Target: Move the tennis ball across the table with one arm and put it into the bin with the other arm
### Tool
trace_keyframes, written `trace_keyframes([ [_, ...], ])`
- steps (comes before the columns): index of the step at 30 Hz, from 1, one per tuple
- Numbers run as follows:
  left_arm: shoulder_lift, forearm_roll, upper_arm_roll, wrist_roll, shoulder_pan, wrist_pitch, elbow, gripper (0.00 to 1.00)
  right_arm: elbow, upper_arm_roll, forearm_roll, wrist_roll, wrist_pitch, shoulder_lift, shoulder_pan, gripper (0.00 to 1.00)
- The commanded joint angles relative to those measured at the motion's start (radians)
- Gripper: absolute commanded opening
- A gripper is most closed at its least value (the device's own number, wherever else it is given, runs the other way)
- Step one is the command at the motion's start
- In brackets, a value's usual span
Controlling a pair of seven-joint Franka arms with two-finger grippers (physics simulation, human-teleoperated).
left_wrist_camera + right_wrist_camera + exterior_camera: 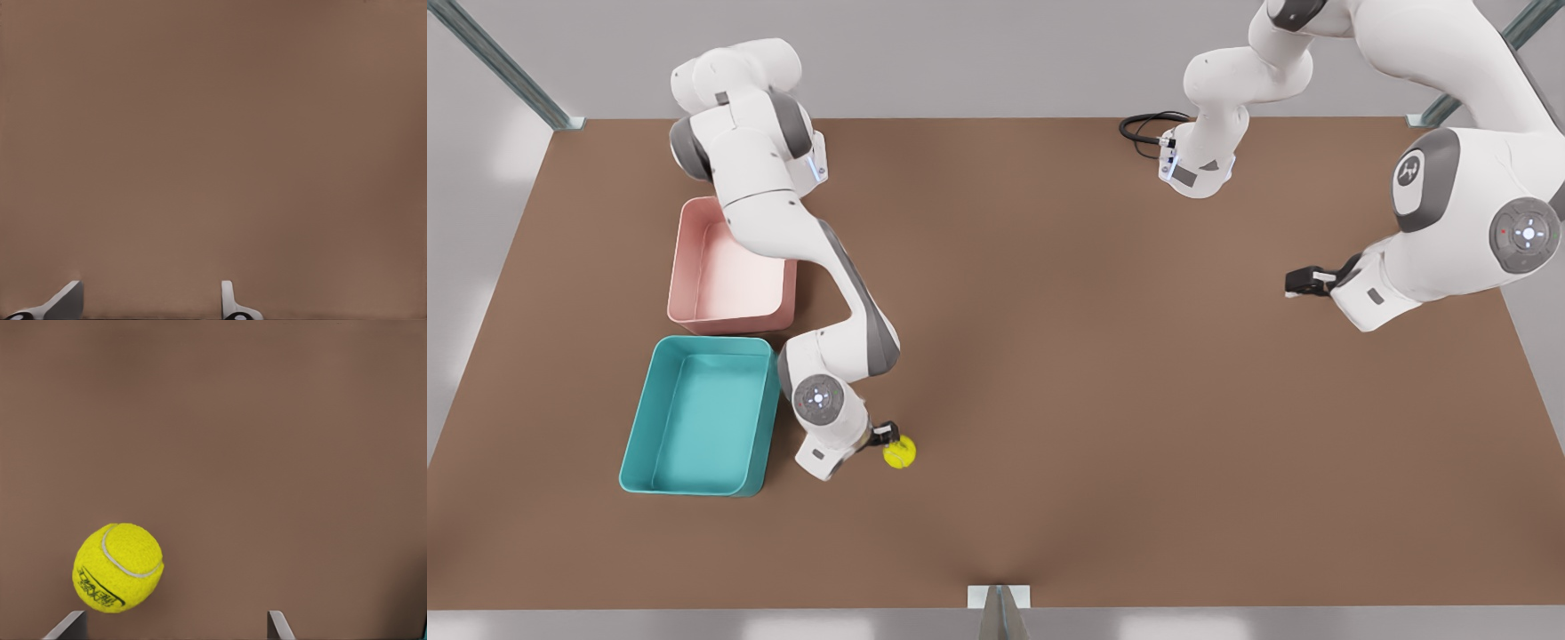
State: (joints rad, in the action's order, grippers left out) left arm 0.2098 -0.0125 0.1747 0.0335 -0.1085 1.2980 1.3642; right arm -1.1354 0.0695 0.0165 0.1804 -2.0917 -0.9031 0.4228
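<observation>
The yellow-green tennis ball (899,452) rests on the brown table, a short way to the front view's right of the teal bin (710,341). My right gripper (885,436) hangs just beside it, on the bin's side. In the right wrist view the tennis ball (118,568) lies just beyond one finger (72,625), with the right gripper (175,618) open and nothing between the fingers. My left gripper (1303,282) waits far off at the front view's right. In its own wrist view the left gripper (152,289) is open over bare table.
A pale pink bin (729,324) stands directly behind the teal one, partly covered by the right arm. A black cable (1143,129) loops beside the left arm's base. The table (1094,373) is wide and bare between the two arms.
</observation>
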Motion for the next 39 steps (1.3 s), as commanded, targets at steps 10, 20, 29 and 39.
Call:
trace_keyframes([
  [10, 0.033, -0.024, 0.009, -0.396, 0.030, 0.020, 0.003, 1.00, -0.076, 0.007, 0.033, 0.493, -0.222, -0.022, 0.053, 1.00],
  [20, 0.040, -0.015, 0.008, -0.394, 0.023, 0.020, 0.003, 1.00, -0.069, 0.015, 0.033, 0.492, -0.311, -0.105, 0.053, 1.00],
  [29, 0.046, -0.015, 0.008, -0.394, 0.021, 0.020, 0.003, 1.00, -0.083, 0.013, 0.034, 0.504, -0.347, -0.129, 0.074, 1.00],
  [39, 0.046, -0.015, 0.008, -0.394, 0.024, 0.018, 0.003, 1.00, -0.144, 0.012, 0.031, 0.492, -0.347, -0.102, 0.074, 1.00],
])
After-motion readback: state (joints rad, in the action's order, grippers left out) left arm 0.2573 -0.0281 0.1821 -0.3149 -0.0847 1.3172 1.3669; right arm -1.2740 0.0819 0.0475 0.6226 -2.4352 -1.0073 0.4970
